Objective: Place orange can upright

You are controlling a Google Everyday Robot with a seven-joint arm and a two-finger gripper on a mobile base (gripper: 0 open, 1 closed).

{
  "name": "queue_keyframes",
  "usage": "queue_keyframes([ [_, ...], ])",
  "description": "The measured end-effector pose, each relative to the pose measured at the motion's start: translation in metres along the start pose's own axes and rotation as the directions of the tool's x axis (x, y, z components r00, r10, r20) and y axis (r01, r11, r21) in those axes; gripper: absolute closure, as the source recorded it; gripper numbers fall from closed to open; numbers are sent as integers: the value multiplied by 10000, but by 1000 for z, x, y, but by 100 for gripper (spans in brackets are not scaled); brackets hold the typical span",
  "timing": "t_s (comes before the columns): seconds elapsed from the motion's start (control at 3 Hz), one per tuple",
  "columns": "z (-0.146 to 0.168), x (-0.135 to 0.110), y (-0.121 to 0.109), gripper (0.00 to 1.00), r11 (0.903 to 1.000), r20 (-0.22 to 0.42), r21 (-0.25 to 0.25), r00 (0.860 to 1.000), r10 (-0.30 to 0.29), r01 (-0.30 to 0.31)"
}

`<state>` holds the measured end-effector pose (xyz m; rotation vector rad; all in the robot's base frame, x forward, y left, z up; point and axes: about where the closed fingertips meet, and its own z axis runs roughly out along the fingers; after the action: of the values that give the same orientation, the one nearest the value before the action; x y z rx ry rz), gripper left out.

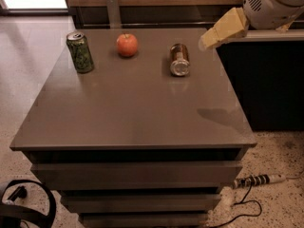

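Note:
The orange can (179, 59) lies on its side on the grey table top (133, 108), at the far right, with its silver end facing me. My gripper (205, 42) comes in from the upper right on a cream arm, hanging above the table's right edge, just right of the can and not touching it.
A green can (80, 52) stands upright at the far left. A red apple (127, 45) sits between the two cans. A dark counter (266, 75) stands to the right of the table. A power strip (259, 180) and cables lie on the floor.

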<state>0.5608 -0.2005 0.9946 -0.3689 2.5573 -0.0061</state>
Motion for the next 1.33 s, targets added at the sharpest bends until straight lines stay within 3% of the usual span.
queue_keyframes([
  [0.33, 5, -17, 2, 0, 9966, 675, -97, 9943, 819, -815],
  [0.67, 5, -17, 2, 0, 9966, 676, -97, 9943, 819, -814],
  [1.0, 10, -31, 9, 0, 9982, 311, -117, 9978, 584, -581],
  [1.33, 31, -49, 22, 0, 9996, -470, -155, 9987, 220, -227],
])
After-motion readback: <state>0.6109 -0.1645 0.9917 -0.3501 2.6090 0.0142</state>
